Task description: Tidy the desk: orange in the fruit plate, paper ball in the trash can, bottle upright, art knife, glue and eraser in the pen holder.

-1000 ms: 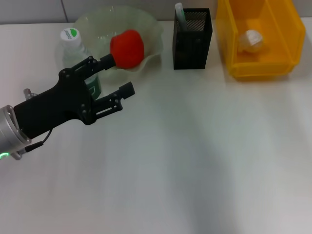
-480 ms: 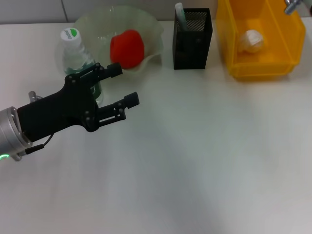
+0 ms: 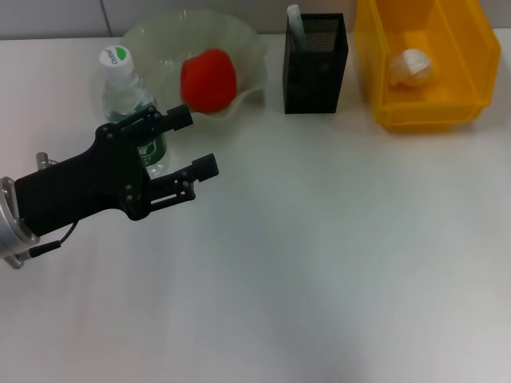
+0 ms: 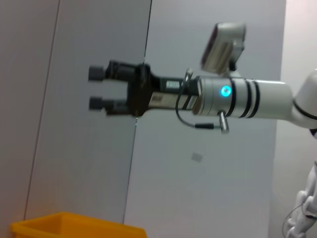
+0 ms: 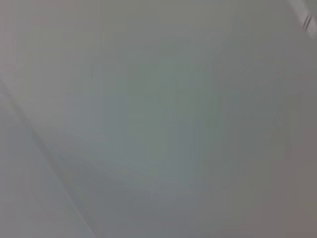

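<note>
The bottle point(image 3: 126, 89), clear with a green and white cap, stands upright left of the fruit plate point(image 3: 249, 49). An orange-red fruit, the orange point(image 3: 208, 78), lies in that pale green plate. My left gripper point(image 3: 194, 141) is open just in front of the bottle, and its upper finger covers the bottle's lower part. A paper ball point(image 3: 413, 65) rests in the yellow trash can point(image 3: 431, 116). The black mesh pen holder point(image 3: 314, 73) holds a white and green stick. In the left wrist view my right gripper point(image 4: 96, 88) hangs raised and open, holding nothing. Art knife and eraser are out of view.
The white desk point(image 3: 335, 255) stretches bare across the middle and front. Plate, pen holder and trash can line the back edge. A corner of the yellow trash can point(image 4: 74, 227) shows in the left wrist view.
My left gripper has drawn back from the plate toward the near left, staying open. A bit of the right arm seen at the top right half a second ago is gone.
</note>
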Tool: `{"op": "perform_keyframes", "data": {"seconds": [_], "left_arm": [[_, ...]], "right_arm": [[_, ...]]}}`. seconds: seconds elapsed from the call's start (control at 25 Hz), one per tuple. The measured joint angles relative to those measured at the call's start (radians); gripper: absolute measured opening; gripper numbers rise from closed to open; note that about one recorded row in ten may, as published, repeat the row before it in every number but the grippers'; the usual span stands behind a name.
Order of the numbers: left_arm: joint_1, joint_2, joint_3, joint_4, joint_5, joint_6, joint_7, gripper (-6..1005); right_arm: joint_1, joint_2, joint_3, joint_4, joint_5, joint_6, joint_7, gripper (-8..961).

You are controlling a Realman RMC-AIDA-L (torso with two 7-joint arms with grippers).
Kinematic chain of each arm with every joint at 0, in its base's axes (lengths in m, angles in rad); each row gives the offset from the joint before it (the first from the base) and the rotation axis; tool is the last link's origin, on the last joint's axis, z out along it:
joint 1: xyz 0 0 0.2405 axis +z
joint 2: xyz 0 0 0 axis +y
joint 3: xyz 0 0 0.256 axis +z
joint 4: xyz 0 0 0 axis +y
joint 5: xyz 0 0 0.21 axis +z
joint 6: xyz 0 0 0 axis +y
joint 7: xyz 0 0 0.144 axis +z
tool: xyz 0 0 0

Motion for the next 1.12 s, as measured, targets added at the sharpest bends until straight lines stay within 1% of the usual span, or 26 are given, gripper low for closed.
{"op": "perform_keyframes", "data": {"seconds": [0.08,0.12,0.16,0.2,0.24,0.28,0.32,0.36,0.44,0.52,0.56,0.6,0.68,0.76,0.88,1.04,1.12], "left_arm": [[0.000,0.000,0.004,0.003,0.000,0.004,-0.004,797],[-0.001,0.000,0.006,0.003,0.000,0.003,-0.007,797],[-0.004,0.001,0.010,0.003,0.003,0.001,-0.013,797],[-0.007,0.002,0.011,0.003,0.009,-0.002,-0.021,797],[-0.007,0.002,0.011,0.003,0.009,-0.002,-0.021,797],[-0.010,0.003,0.012,0.003,0.020,-0.005,-0.037,797],[-0.012,0.004,0.011,0.003,0.024,-0.006,-0.045,797],[-0.012,0.004,0.008,0.003,0.026,-0.007,-0.057,797],[-0.012,0.005,0.009,0.003,0.027,-0.009,-0.071,797],[-0.013,0.005,0.011,0.006,0.030,-0.011,-0.091,797],[-0.014,0.006,0.012,0.010,0.035,-0.012,-0.104,797],[-0.015,0.008,0.012,0.012,0.042,-0.015,-0.114,797],[-0.015,0.013,0.012,0.015,0.064,-0.019,-0.127,797],[-0.015,0.017,0.012,0.016,0.092,-0.022,-0.139,797],[-0.015,0.019,0.013,0.026,0.139,-0.037,-0.166,797],[-0.019,0.019,0.014,0.057,0.199,-0.069,-0.197,797],[-0.022,0.019,0.014,0.062,0.220,-0.071,-0.204,797]], "right_arm": [[0.007,0.011,0.051,0.047,0.105,-0.105,-0.127,776],[0.008,0.018,0.080,0.084,0.189,-0.166,-0.221,776],[0.010,0.027,0.142,0.187,0.390,-0.300,-0.417,776],[0.010,0.027,0.142,0.187,0.390,-0.300,-0.417,776],[0.013,0.027,0.168,0.244,0.468,-0.361,-0.498,776],[0.021,0.026,0.214,0.345,0.581,-0.473,-0.609,776],[0.033,0.022,0.257,0.445,0.657,-0.579,-0.699,776],[0.045,0.017,0.290,0.516,0.692,-0.647,-0.757,776],[0.080,0.000,0.376,0.710,0.741,-0.823,-0.926,776],[0.105,-0.028,0.427,0.872,0.727,-0.950,-1.083,776],[0.109,-0.052,0.436,0.972,0.685,-1.036,-1.244,776],[0.109,-0.052,0.436,0.972,0.685,-1.036,-1.244,776],[0.098,-0.058,0.433,1.000,0.606,-1.067,-1.347,776],[0.084,-0.054,0.436,0.996,0.514,-1.072,-1.423,776],[0.076,-0.037,0.438,0.996,0.435,-1.068,-1.495,776],[0.072,-0.005,0.437,0.981,0.326,-1.066,-1.550,776],[0.070,0.004,0.441,0.979,0.289,-1.062,-1.571,776]]}}
